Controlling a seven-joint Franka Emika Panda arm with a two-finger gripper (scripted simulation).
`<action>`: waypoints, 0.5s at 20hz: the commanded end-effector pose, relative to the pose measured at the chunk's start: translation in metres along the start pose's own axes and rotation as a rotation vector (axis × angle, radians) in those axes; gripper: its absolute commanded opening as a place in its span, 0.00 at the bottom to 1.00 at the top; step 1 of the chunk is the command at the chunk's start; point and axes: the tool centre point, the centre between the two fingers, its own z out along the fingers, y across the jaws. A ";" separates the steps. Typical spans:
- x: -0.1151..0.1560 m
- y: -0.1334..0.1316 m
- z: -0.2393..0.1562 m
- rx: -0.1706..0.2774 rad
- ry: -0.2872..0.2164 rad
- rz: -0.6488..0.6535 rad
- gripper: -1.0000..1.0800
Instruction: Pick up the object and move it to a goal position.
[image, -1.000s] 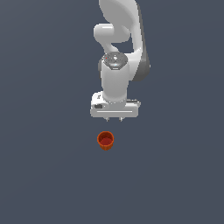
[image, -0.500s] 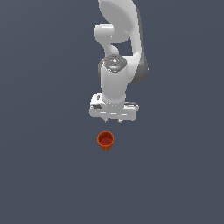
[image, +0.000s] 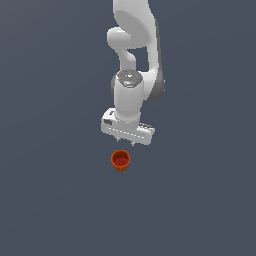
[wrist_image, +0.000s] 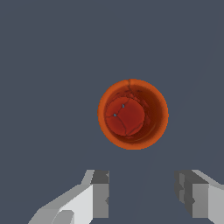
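The object, a small orange-red cup (image: 120, 161) with a darker red inside, stands upright on the grey floor in the exterior view. In the wrist view I look straight down into the cup (wrist_image: 132, 114). My gripper (image: 124, 144) hangs just above and slightly behind the cup, its short fingertips pointing down. The wrist view shows the gripper (wrist_image: 142, 194) open, with two grey fingers (wrist_image: 100, 194) set about as far apart as the cup is wide and nothing between them. The cup lies beyond the fingertips, apart from them.
A flat dark grey surface (image: 55, 190) surrounds the cup on all sides. The white arm (image: 134, 60) rises behind the gripper toward the top of the exterior view. No goal marker shows.
The gripper's hand has turned a little about its vertical axis and shifted slightly. The cup has stayed in place.
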 end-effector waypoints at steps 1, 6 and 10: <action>0.002 0.004 0.006 -0.007 0.019 0.064 0.62; 0.005 0.011 0.017 -0.017 0.057 0.190 0.62; 0.008 0.017 0.025 -0.022 0.090 0.290 0.62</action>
